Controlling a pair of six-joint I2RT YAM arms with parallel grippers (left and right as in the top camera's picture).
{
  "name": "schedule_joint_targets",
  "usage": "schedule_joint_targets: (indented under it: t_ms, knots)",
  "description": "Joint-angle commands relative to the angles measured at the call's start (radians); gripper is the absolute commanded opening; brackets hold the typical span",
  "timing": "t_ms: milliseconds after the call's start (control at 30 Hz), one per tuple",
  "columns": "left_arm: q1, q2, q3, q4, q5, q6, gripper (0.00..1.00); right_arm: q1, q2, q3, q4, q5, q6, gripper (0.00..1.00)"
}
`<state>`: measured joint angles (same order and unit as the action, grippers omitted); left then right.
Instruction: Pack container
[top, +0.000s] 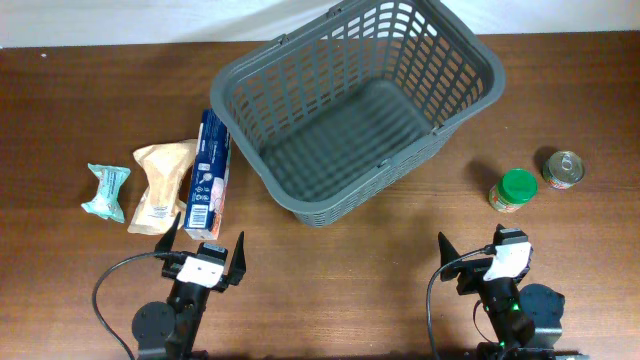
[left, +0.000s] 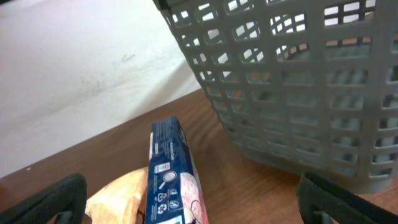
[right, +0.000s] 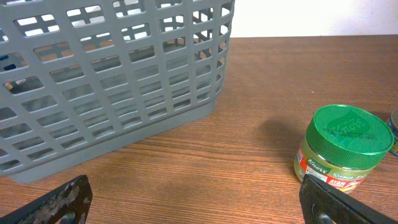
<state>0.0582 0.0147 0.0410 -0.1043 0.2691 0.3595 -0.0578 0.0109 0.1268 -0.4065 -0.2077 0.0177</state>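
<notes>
My left fingers (left: 53, 199) and right fingers (right: 59, 202) are spread wide, holding nothing. The container (top: 492, 75) sits on the desk (top: 350, 270) ahead, between them. It looks light and stiff; I'd grip its rim.

basket (top: 400, 172) dark grey, slotted lattice | box (top: 210, 170) blue | jar (top: 512, 191) lid green | pouch (top: 160, 185) tan | table (top: 350, 285) brown woodgrain

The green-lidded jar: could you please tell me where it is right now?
In the overhead view, the green-lidded jar stands toward the right of the table, right of the basket and just left of the tin can.
</notes>
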Motion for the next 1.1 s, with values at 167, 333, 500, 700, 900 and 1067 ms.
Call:
schedule_joint_targets:
  t_ms: [167,333,500,700,900,1067]
  knots:
    - [-0.004,-0.007,-0.01,0.0,0.005,-0.091,0.99,0.005,-0.007,-0.007,-0.005,-0.038,-0.003,0.99]
    - [-0.004,0.027,-0.01,-0.001,0.005,-0.385,0.99,0.005,-0.007,-0.007,0.002,-0.074,0.063,0.99]
    - [-0.004,0.05,-0.003,-0.004,0.064,-0.52,0.99,0.005,-0.007,0.014,-0.008,-0.203,0.187,0.99]
    - [-0.003,0.083,0.169,-0.087,0.033,-0.519,0.99,0.005,0.137,0.265,-0.177,-0.1,0.138,0.99]
    - [-0.003,0.43,0.631,-0.369,-0.122,-0.283,0.99,0.005,0.619,0.847,-0.495,0.01,-0.012,0.99]
    - [-0.003,0.803,1.104,-0.622,-0.119,-0.275,0.99,0.005,0.938,1.32,-0.731,-0.1,-0.003,0.99]
